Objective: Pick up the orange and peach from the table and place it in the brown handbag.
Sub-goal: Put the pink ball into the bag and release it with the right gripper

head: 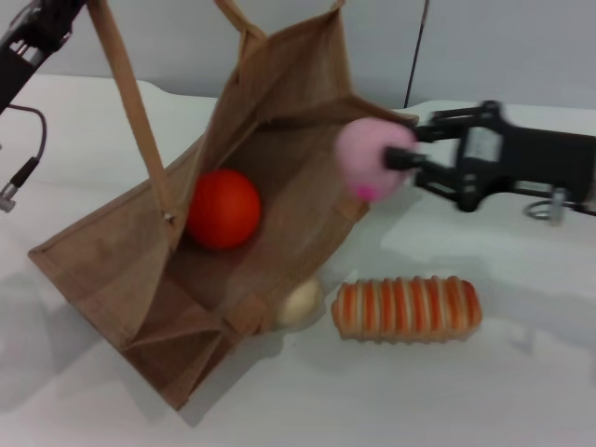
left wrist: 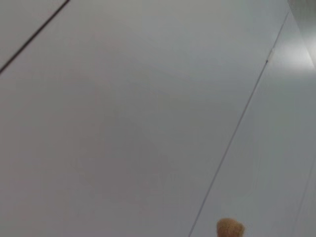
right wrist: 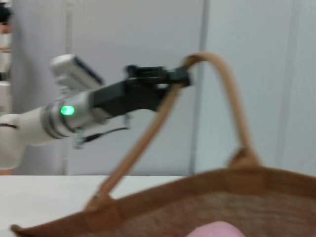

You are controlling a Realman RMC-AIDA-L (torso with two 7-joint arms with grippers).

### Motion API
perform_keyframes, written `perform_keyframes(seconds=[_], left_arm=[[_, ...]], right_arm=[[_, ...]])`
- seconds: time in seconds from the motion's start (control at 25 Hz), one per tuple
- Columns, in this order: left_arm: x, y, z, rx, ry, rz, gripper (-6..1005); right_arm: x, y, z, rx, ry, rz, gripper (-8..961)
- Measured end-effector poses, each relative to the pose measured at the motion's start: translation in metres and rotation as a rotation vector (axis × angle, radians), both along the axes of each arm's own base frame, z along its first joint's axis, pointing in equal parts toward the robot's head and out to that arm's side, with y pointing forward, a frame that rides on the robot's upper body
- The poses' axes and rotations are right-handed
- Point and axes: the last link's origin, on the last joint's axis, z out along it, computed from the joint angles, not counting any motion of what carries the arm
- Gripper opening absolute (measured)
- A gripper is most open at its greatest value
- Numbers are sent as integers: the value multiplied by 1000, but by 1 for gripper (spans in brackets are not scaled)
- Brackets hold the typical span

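Peach point(head: 372, 156) sits clenched in our right tool point(head: 399, 158) at the bag's point(head: 102, 270) open rim; the cavity lies leftward, orange point(head: 223, 209) already inside. Our left tool point(right wrist: 180, 76) grips a handle point(right wrist: 224, 84), holding the mouth open.

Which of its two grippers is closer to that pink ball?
The right gripper: it is shut on the peach at the brown handbag's rim. The left gripper holds a handle up, well away.
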Motion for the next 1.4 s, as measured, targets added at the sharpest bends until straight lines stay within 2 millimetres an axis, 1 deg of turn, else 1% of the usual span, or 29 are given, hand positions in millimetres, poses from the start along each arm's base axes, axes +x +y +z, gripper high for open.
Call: perform_keyframes(seconds=[0.16, 0.28, 0.44, 0.56, 0.72, 0.8, 0.92, 1.08, 1.16, 1.32, 1.4], left_arm=[[8, 5, -5, -19, -3, -21, 144], [13, 9, -7, -28, 3, -37, 145], [19, 12, -9, -41, 9, -55, 145], [23, 14, -10, -46, 11, -65, 146], [26, 15, -10, -49, 8, -77, 146], [28, 16, -10, -51, 7, -82, 147], [30, 17, -11, -52, 6, -88, 147], [28, 16, -11, -54, 4, -85, 148], [27, 15, -10, -54, 4, -81, 148], [21, 13, -9, -41, 1, -61, 149], [17, 11, -8, -34, -2, -48, 149]], right_arm=[[-25, 12, -26, -46, -64, 41, 278], [-44, 24, -49, -57, -148, 53, 274], [-62, 39, -71, -29, -243, 48, 279], [-72, 50, -84, 28, -307, 44, 291], [-84, 64, -94, 114, -378, 32, 308], [-88, 71, -98, 153, -400, 1, 316], [-89, 74, -100, 194, -402, -2, 328], [-87, 70, -103, 230, -375, 24, 344], [-83, 68, -103, 249, -351, 19, 353], [-82, 66, -104, 246, -343, 16, 369], [-81, 63, -106, 236, -339, 16, 470]])
